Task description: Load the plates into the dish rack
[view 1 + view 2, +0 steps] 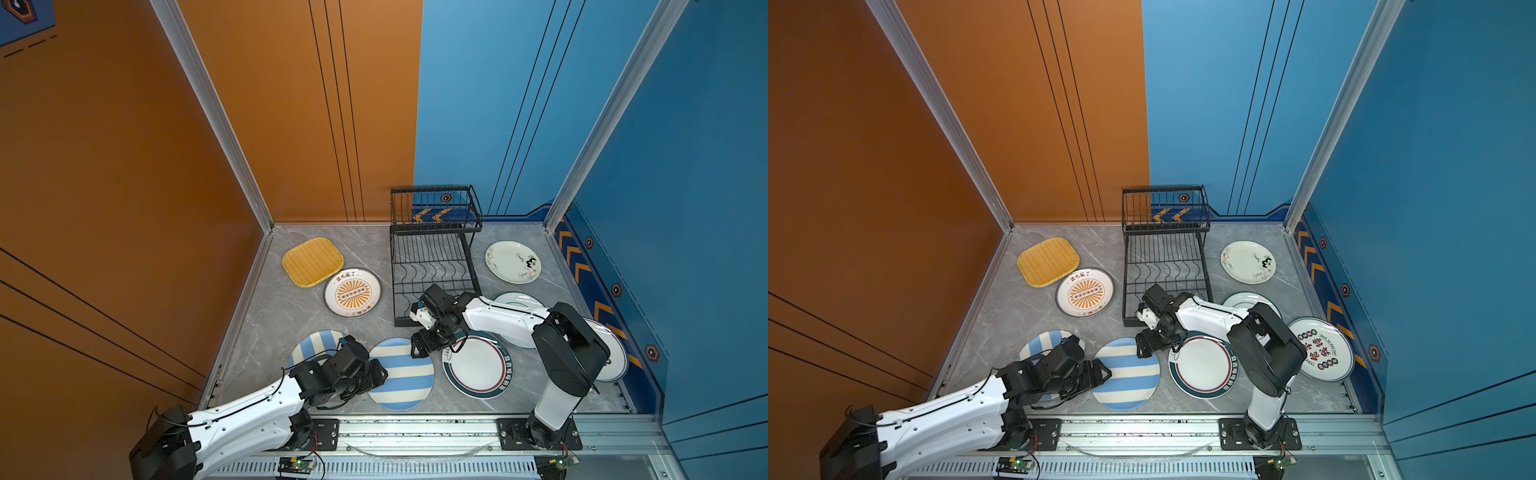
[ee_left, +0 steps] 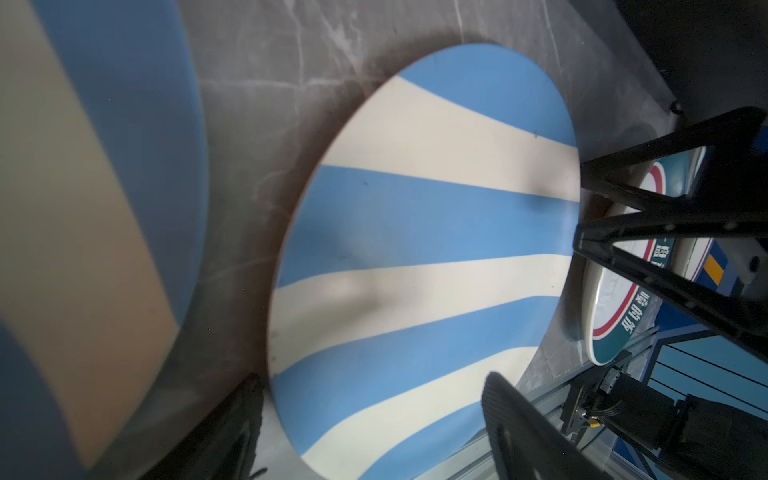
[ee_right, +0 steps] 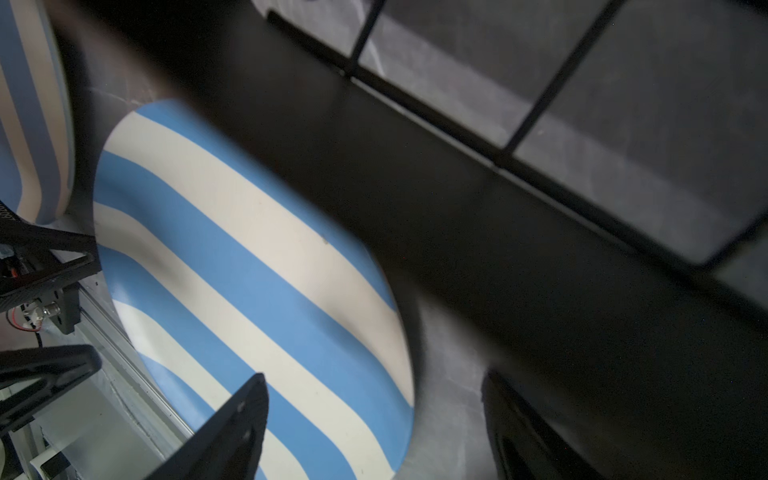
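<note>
Both grippers open at the striped plate, near the rack.
Grey table (image 1: 266, 332) holds black wire dish rack (image 1: 435, 227) back-centre, plates (image 1: 352, 292) flat around it; blue-and-cream striped plate (image 1: 405, 374) front-centre, left gripper (image 1: 380, 376) at its left rim, right gripper (image 1: 417, 351) over its far rim, jaws apart.

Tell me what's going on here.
The robot's left tool and right tool sit open at the rim of one striped plate, one on each side, gripping nothing. It lies flat on the table. The dish rack holds no plates yet; the other plates lie around it.
</note>
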